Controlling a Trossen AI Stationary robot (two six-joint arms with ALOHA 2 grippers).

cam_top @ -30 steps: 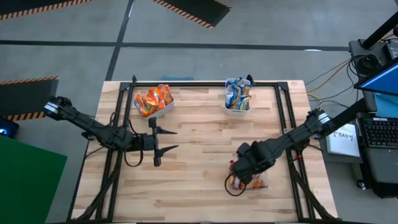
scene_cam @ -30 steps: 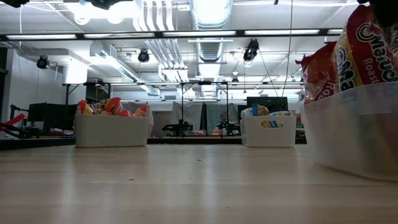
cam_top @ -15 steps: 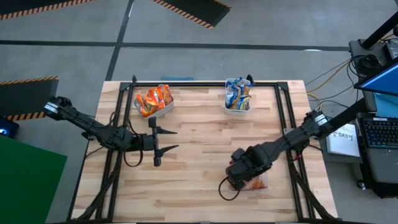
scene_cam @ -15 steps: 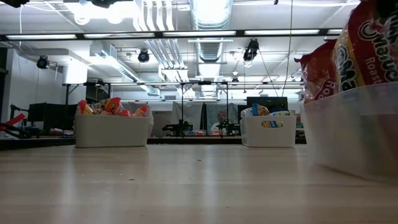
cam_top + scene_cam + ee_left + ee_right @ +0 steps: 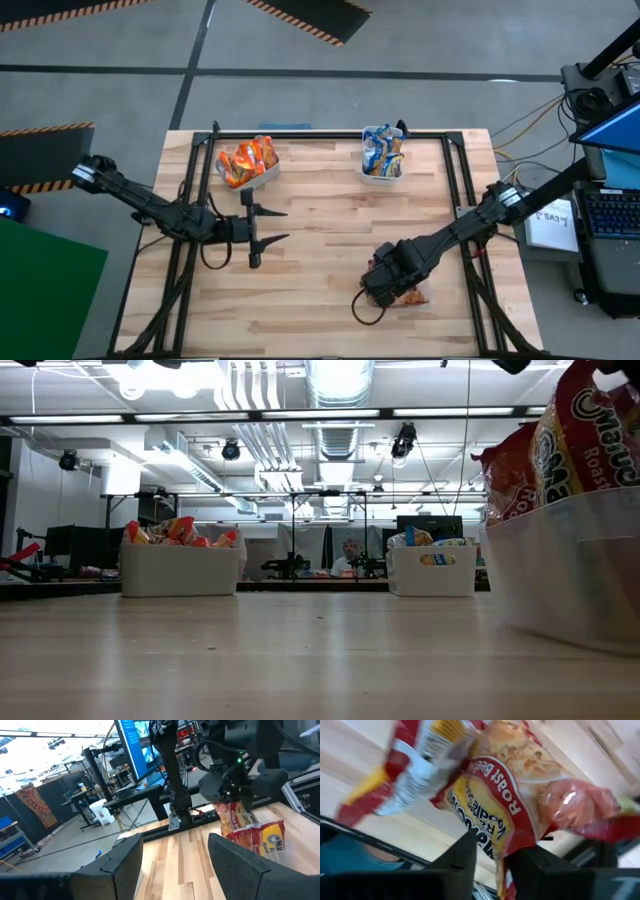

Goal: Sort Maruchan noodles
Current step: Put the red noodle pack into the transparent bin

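We judged the red packet light, crinkly and slippery, best pinched at an edge seam; the right gripper near the table's front edge stood partly open around it, grip uncertain; the left gripper was half open, empty

A wooden table fills the middle of the high view, edged by a black metal frame. At about eleven o'clock on the table stands a white bin; at about one o'clock stands a second white bin. A third, clear bin stands at about five o'clock and looms close in the low view. Off the table at three o'clock sit a keyboard and a lit blue monitor, with cables trailing over the grey floor. Striped hazard tape lies at twelve o'clock. At nine o'clock lies a green panel. Far behind the table in the low view, a person sits.
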